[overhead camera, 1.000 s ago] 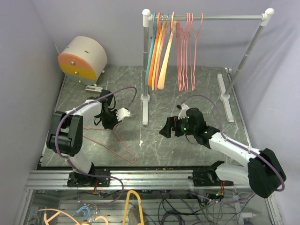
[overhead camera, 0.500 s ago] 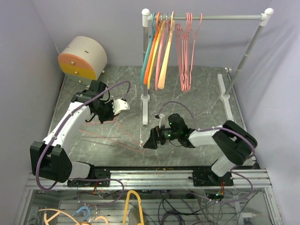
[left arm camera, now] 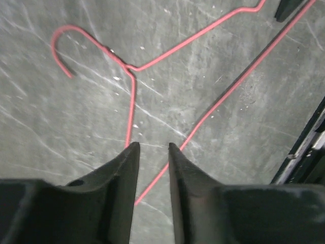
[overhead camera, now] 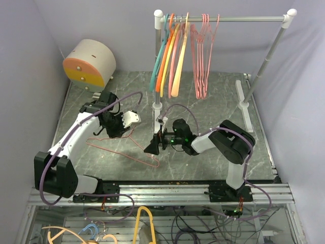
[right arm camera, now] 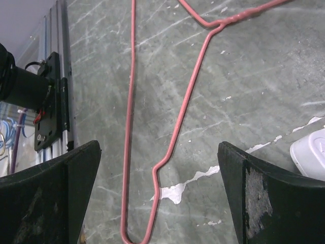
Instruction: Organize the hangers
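A thin pink wire hanger [overhead camera: 119,154] lies flat on the grey table, hook toward the back. My left gripper [overhead camera: 121,134] hovers just above its neck, the jaws a narrow gap apart. In the left wrist view the hanger [left arm camera: 133,96] runs on the table under my left gripper [left arm camera: 152,146], gripped by nothing. My right gripper [overhead camera: 151,148] stands wide open over the hanger's right corner. The right wrist view shows that bent corner [right arm camera: 175,137] on the table between the fingers of my right gripper [right arm camera: 158,146]. Several plastic hangers [overhead camera: 170,56] and pink wire ones [overhead camera: 201,51] hang on the rail [overhead camera: 244,19].
The rail's left post [overhead camera: 157,109] stands just behind my right gripper, its white foot [right arm camera: 310,157] at the right wrist view's edge. A round cream and orange box [overhead camera: 89,63] sits at the back left. More hangers [overhead camera: 143,218] lie among cables below the front edge.
My left gripper has opened and let go of the pink hanger, which now lies flat. My right arm has swung left and lower, over the hanger's right corner.
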{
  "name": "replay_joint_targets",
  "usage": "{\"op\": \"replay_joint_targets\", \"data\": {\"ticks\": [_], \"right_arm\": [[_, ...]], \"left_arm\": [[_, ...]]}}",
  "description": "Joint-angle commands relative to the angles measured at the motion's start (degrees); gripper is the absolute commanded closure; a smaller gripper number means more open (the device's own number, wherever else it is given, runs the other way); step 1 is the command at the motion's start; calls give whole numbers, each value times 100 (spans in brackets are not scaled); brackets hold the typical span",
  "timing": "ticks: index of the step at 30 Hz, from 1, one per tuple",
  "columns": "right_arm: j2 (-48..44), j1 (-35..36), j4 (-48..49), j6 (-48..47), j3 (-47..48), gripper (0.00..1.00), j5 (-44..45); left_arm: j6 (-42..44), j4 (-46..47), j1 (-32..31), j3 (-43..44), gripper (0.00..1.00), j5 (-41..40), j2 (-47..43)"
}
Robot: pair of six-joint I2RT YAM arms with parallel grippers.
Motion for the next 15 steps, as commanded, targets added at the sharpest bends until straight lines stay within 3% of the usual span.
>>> {"op": "replay_joint_targets", "data": {"ticks": [1,4,9,15], "right_arm": [[-109,35,56,-204,-19,1,75],[-214,35,44,-157,-169,1,88],[-379,37,191,-23,-461,1,95],[-448,36,126,-56,-635,1,140]], "left_arm": [[-91,495,-31,-385,51,-484,456],[-89,753,-31,-383,34,-477,1018],[-117,1220,-31,-264,34,-559,1635],[-111,1499,-31,-260,42,-652,2176]]}}
